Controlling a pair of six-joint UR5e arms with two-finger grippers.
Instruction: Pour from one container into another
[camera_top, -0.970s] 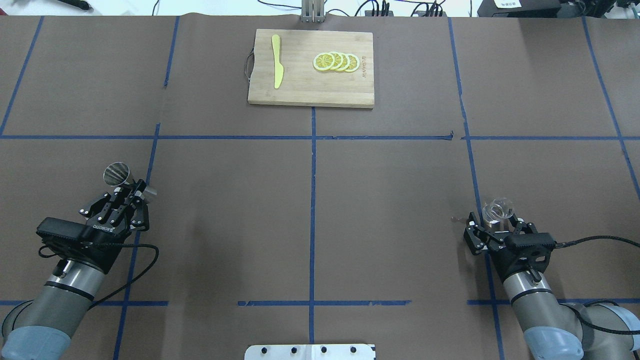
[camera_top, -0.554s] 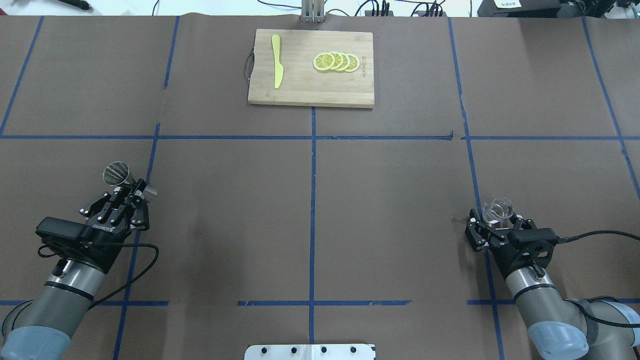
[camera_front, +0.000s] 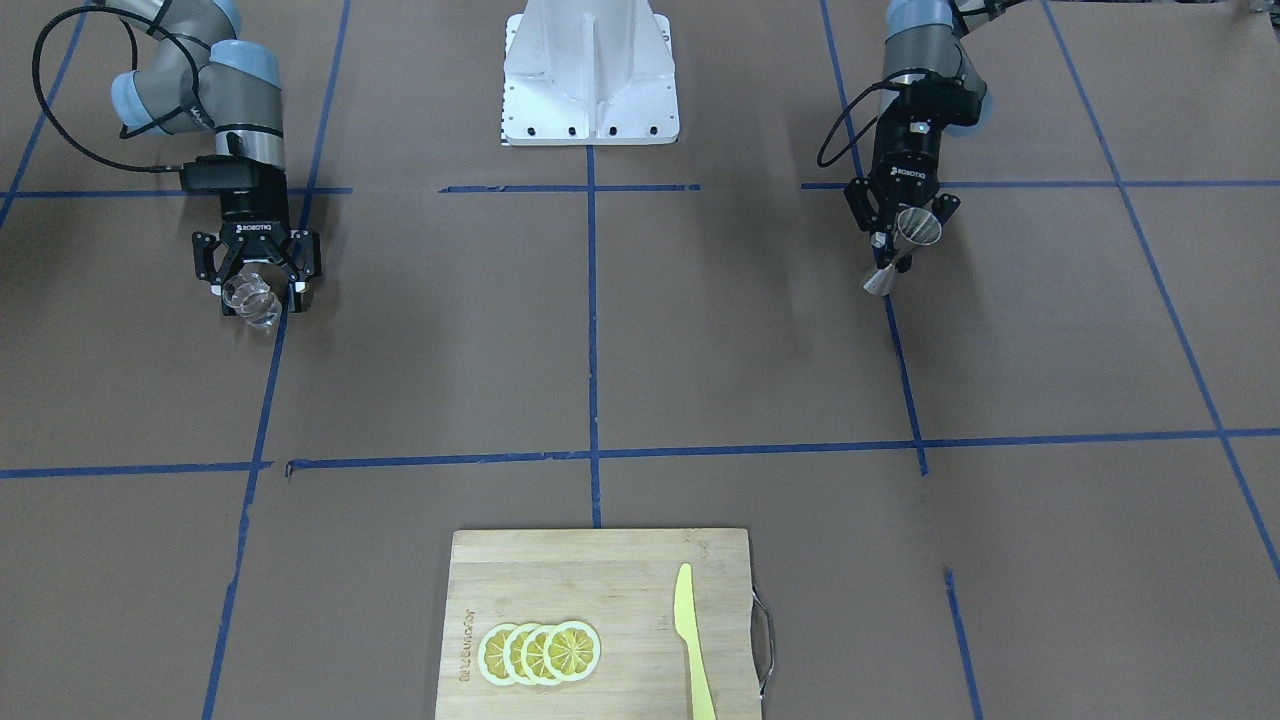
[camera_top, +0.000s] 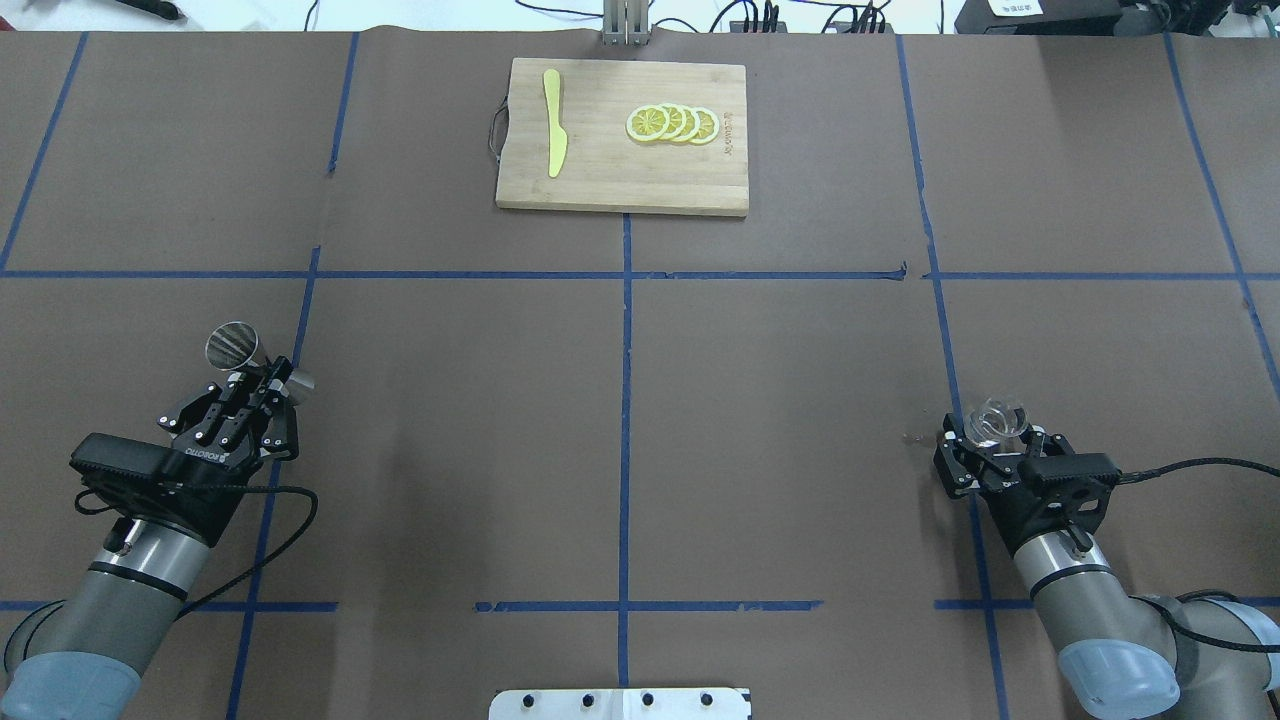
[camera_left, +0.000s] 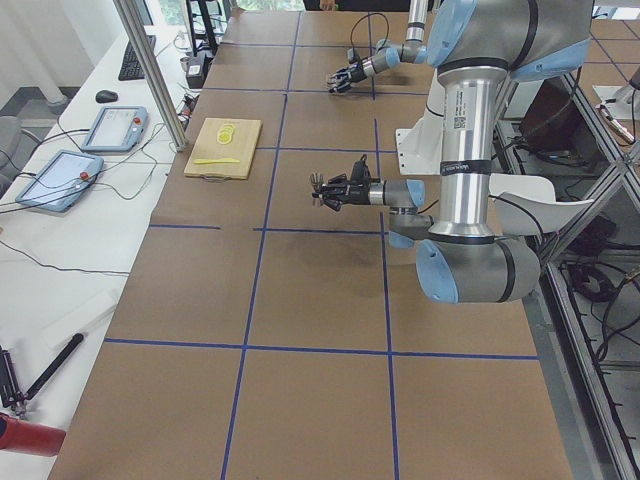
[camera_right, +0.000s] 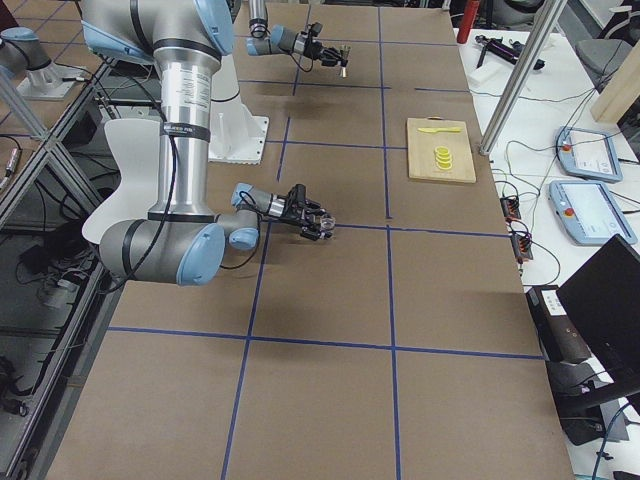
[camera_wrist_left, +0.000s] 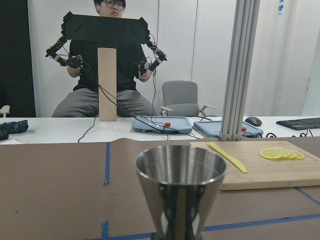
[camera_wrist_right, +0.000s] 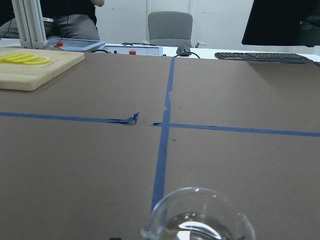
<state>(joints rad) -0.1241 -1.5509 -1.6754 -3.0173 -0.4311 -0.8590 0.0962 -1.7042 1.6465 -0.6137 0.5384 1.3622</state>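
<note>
The metal jigger (camera_top: 236, 346) hangs off the table at the near left, with my left gripper (camera_top: 264, 379) shut on its narrow waist. The front-facing view shows the jigger (camera_front: 914, 227) and left gripper (camera_front: 893, 252) at upper right. The jigger's open cone (camera_wrist_left: 180, 172) is at the lower middle of the left wrist view. At the near right, my right gripper (camera_top: 996, 441) is closing on the clear glass cup (camera_top: 996, 420). The front-facing view has the cup (camera_front: 252, 297) at upper left, and its rim (camera_wrist_right: 197, 220) sits low in the right wrist view. I cannot tell whether the cup touches the table.
A wooden cutting board (camera_top: 620, 190) lies at the far middle with lemon slices (camera_top: 672, 123) and a yellow knife (camera_top: 553, 135) on it. Blue tape lines cross the brown table. The robot's base plate (camera_top: 620, 703) is at the near edge. A person (camera_wrist_left: 107, 60) sits beyond the far edge.
The right wrist has shifted slightly right and away, with its gripper starting to close on the glass cup. The left arm and jigger have barely moved.
</note>
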